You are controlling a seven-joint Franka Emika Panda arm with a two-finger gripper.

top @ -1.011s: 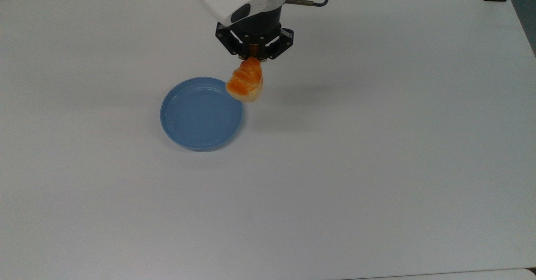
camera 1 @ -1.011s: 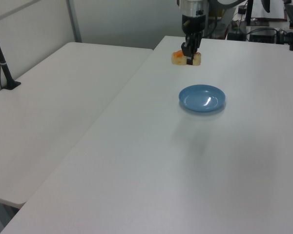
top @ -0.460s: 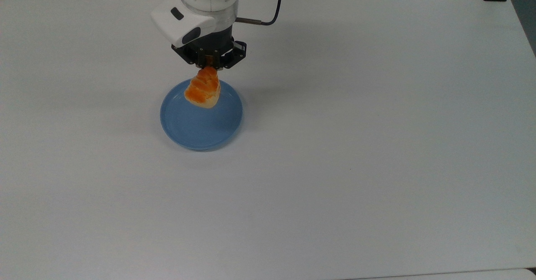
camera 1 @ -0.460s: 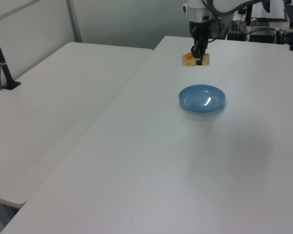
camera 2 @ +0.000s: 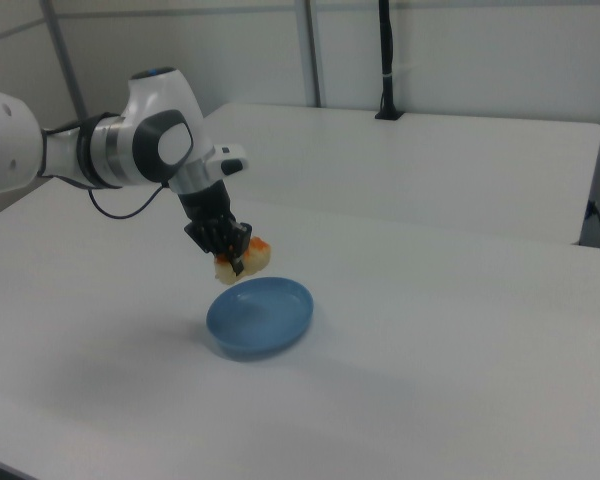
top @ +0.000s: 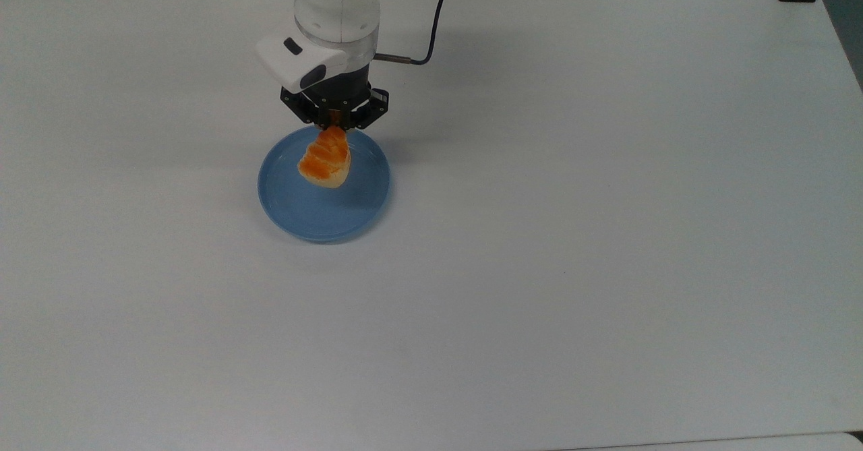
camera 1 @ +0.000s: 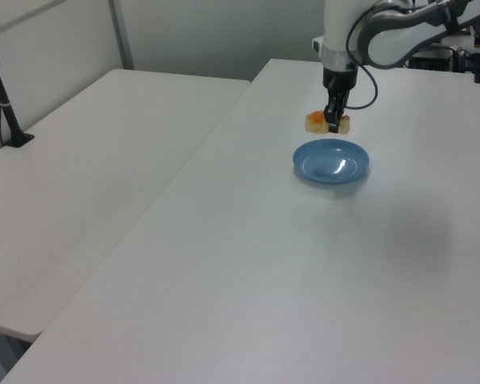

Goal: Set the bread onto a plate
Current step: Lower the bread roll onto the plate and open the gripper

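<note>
My gripper [top: 334,125] [camera 1: 333,126] [camera 2: 238,262] is shut on the bread [top: 325,159] [camera 1: 315,122] [camera 2: 256,262], a small loaf with an orange-brown braided top and pale cream sides. I hold it in the air a little above the round light-blue plate [top: 296,201] [camera 1: 331,162] [camera 2: 260,318]. In the top view the bread hangs over the plate's far half. In the right view the bread hovers over the plate's left rim, clear of its surface.
The plate rests on a wide white table [top: 573,235]. A second white table [camera 1: 88,176] adjoins it on the left view's left, with a black post [camera 1: 4,104] standing on it. A black cable [top: 431,26] trails from the arm's wrist.
The arm has carried the bread from beside the plate's right rim in the top view to over the plate, and has lowered it closer to the plate.
</note>
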